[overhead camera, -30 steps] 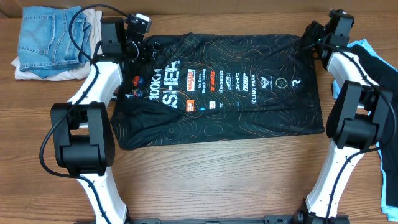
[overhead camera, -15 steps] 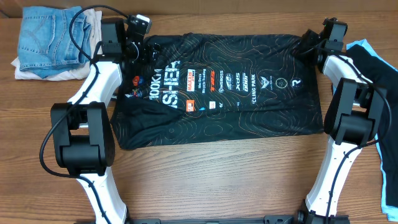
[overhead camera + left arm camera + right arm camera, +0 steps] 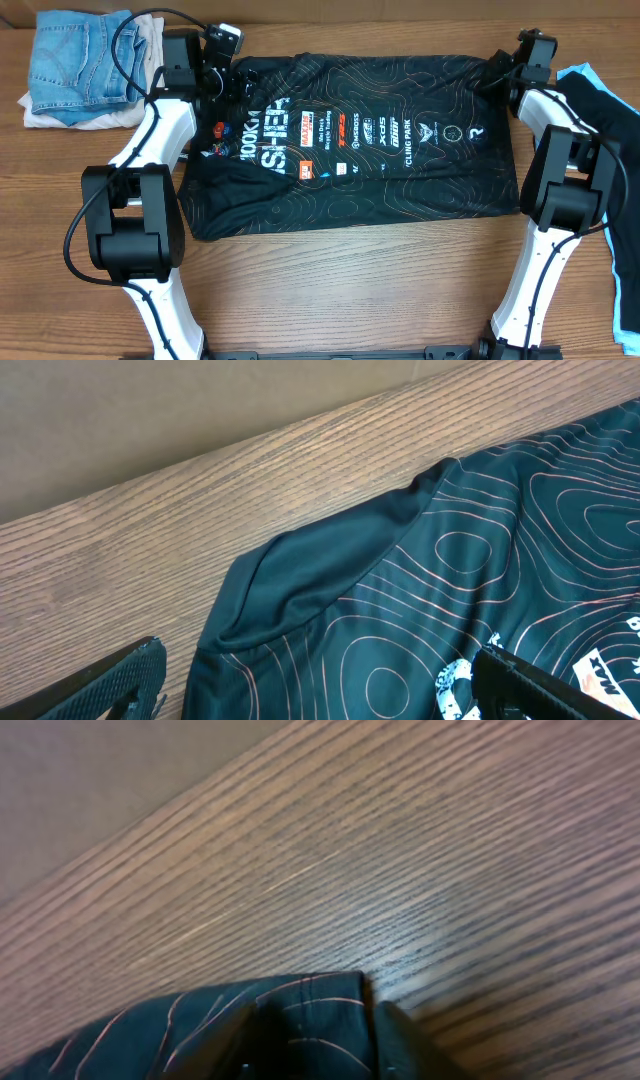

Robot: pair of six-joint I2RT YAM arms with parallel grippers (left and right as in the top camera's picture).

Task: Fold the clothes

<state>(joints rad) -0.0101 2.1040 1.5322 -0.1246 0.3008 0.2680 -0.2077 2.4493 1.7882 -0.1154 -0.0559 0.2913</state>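
Left fingers [image 3: 112,678] were spread wide over the jersey [image 3: 400,170] (far edge); the right fingers were partly open and closing.

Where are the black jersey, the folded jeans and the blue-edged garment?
black jersey [image 3: 400,190], overhead view, below the logos
folded jeans [image 3: 75,55], overhead view, denim middle
blue-edged garment [image 3: 583,72], overhead view, blue top edge

This looks like a robotics lab bench. A white-and-black left arm [image 3: 165,130] and right arm [image 3: 545,105] are mounted at the near edge of a wood-grain tabletop [image 3: 350,285], and a black cable [image 3: 66,240] loops loose beside the left one. A plain beige wall [image 3: 150,410] backs the tabletop. Folded jeans [image 3: 75,55] and a spread black jersey [image 3: 400,170] lie on it.
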